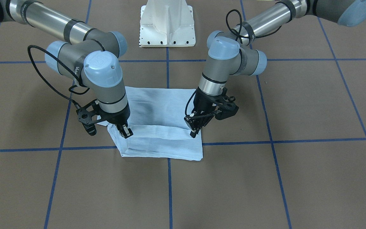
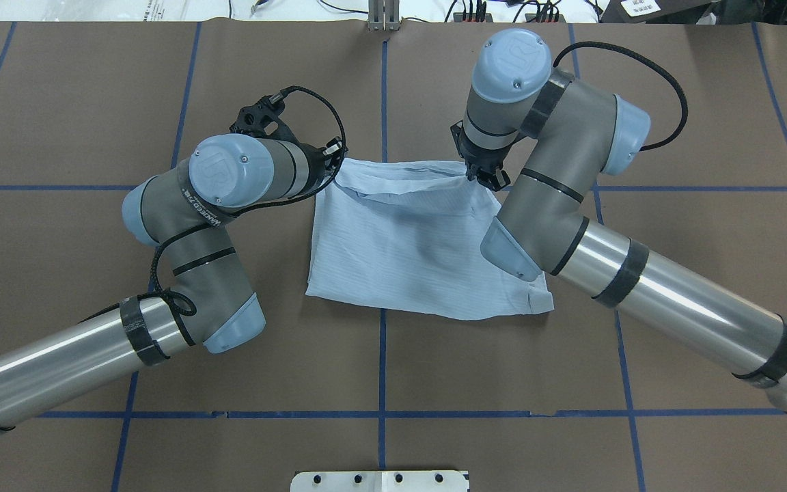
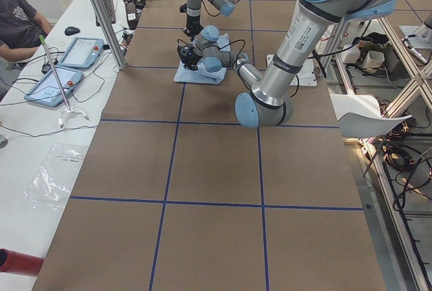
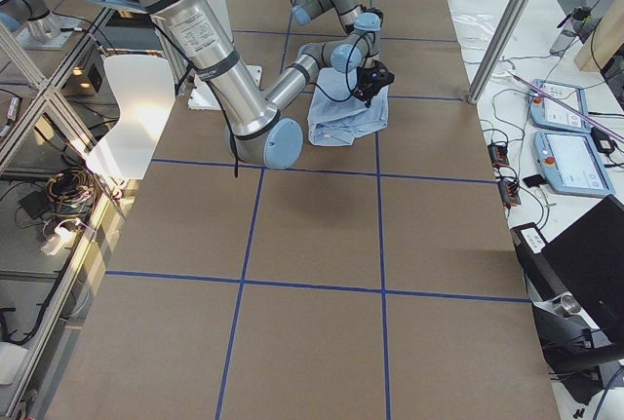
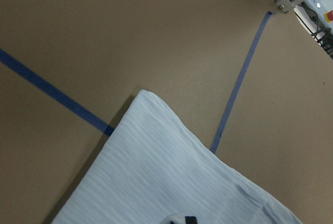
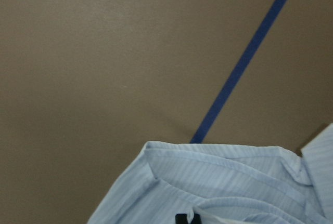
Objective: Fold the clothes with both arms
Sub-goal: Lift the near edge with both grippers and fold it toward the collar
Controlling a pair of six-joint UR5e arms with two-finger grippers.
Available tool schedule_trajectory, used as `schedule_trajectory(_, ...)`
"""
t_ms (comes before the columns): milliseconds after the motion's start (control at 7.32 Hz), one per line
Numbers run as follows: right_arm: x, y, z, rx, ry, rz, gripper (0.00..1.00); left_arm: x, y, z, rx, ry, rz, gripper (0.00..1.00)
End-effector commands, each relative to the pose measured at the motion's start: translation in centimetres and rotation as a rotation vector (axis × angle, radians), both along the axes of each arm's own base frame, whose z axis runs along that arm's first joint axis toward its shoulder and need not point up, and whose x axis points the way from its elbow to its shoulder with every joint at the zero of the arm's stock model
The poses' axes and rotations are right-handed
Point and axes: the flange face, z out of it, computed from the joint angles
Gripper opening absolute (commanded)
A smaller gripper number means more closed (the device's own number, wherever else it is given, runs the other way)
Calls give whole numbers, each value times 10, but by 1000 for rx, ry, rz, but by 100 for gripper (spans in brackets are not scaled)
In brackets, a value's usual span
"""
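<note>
The clothes are one pale blue striped shirt (image 1: 160,121) (image 2: 407,246), folded into a rough rectangle at the table's middle. Both arms hang over its edge far from the robot base. My left gripper (image 1: 194,133) (image 2: 334,152) pinches one corner of that edge, fingers shut on a cloth layer. My right gripper (image 1: 125,133) (image 2: 486,178) is shut on the other corner, where the cloth bunches up. In the left wrist view the shirt (image 5: 156,182) lies smooth. The right wrist view shows the shirt's (image 6: 234,182) folded hems.
The white pedestal base (image 1: 167,24) stands behind the shirt on the robot's side. Blue tape lines (image 2: 382,413) grid the brown table. In the exterior left view a person (image 3: 20,24) sits at a side desk with tablets (image 3: 74,51).
</note>
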Motion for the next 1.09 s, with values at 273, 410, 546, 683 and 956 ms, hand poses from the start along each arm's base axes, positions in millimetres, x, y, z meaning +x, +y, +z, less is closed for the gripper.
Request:
schedule_trajectory(273,-21,-38,31,53,-6,-32,0,21,-25,33,14,-16,-4,0)
schedule_trajectory(410,-25,-49,24,68,-3,-34,99,13,-33,34,55,-47,6,23)
schedule_trajectory(546,-18,-57,19,91,-3,-48,100,6,-41,35,76,-64,7,57)
schedule_trajectory(683,-5,-67,17,129,3,-70,100,-5,-52,37,93,-79,7,62)
schedule_trajectory(956,37,-93,21,163,-9,-117,100,-27,-67,36,97,-66,53,62)
